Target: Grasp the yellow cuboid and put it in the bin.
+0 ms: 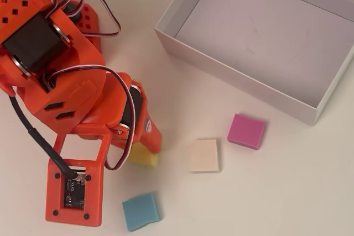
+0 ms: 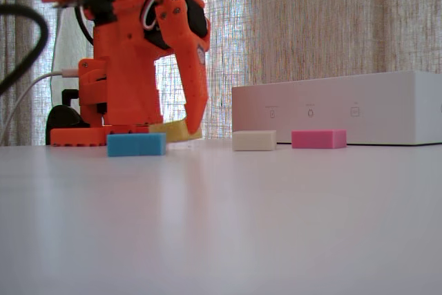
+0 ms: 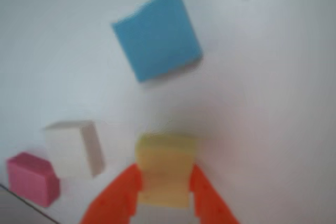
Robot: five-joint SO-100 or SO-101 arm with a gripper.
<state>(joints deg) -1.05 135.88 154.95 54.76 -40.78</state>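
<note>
The yellow cuboid is pinched between my two orange fingers, seen from above in the wrist view. In the overhead view only its lower edge shows from under the arm. In the fixed view it sits tilted, low at the table surface. My gripper is shut on it. The bin, a white box with a pale lilac floor, stands empty at the upper right of the overhead view, and its side wall shows at the right of the fixed view.
A blue block lies just in front of the gripper. A cream block and a pink block lie between the gripper and the bin. The arm's base and cables fill the upper left.
</note>
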